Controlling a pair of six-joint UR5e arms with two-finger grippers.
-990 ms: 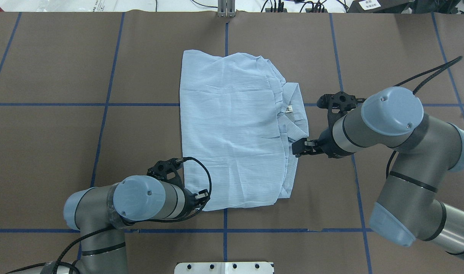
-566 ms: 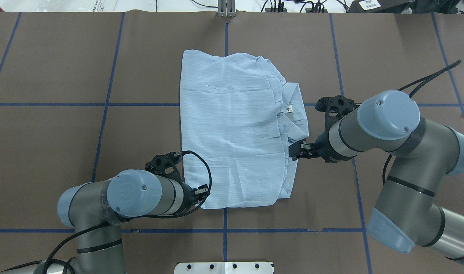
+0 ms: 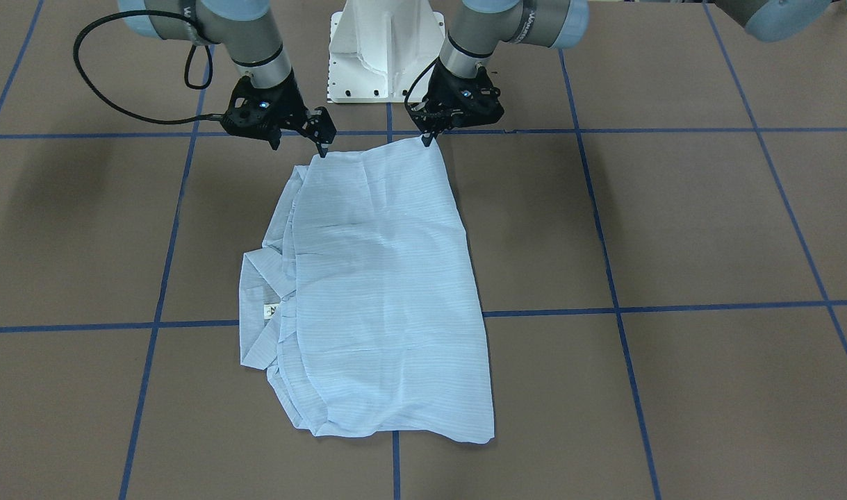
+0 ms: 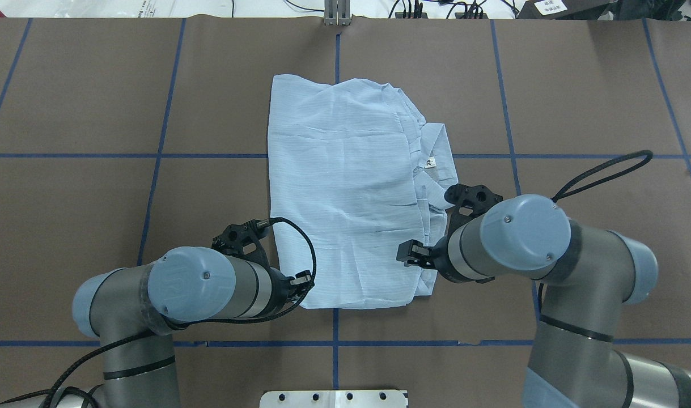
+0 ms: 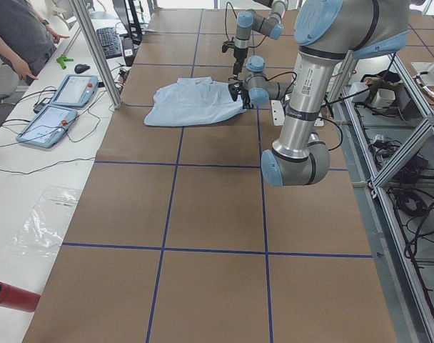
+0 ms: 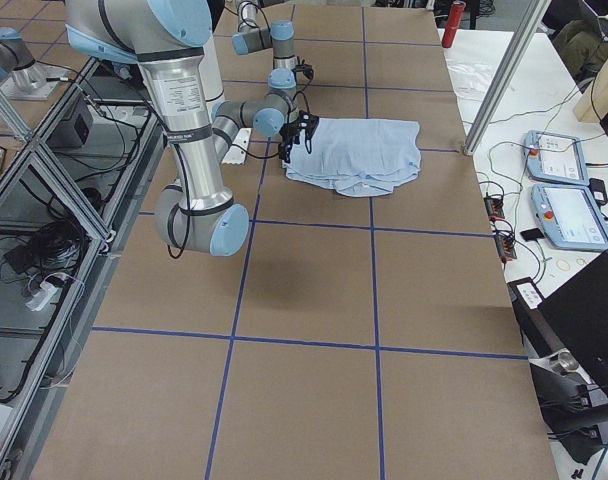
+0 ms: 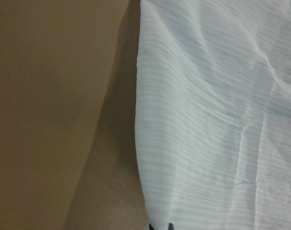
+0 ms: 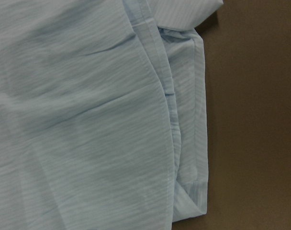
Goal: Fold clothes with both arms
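The pale-blue striped shirt (image 4: 345,192) lies folded into a rectangle in the middle of the brown table; it also shows in the front view (image 3: 374,292). Its collar with the white label (image 4: 433,162) sticks out on my right side. My left gripper (image 4: 302,281) is at the shirt's near-left corner (image 3: 426,141), with its fingertips together on the edge; the left wrist view shows that edge (image 7: 140,143). My right gripper (image 4: 405,252) stands over the near-right corner (image 3: 299,147) with its fingers apart. The right wrist view shows layered hems (image 8: 164,110) and no fingertips.
The white pedestal base (image 3: 385,48) stands just behind the shirt's near edge. Blue tape lines (image 4: 158,156) cross the table. A side bench holds teach pendants (image 5: 60,107). A red cylinder (image 5: 10,294) lies at the far table end. A person (image 5: 17,36) stands by the bench.
My right arm has swung from beside the collar back toward me, to the shirt's near-right corner. My left arm has risen slightly and stayed at the near-left corner.
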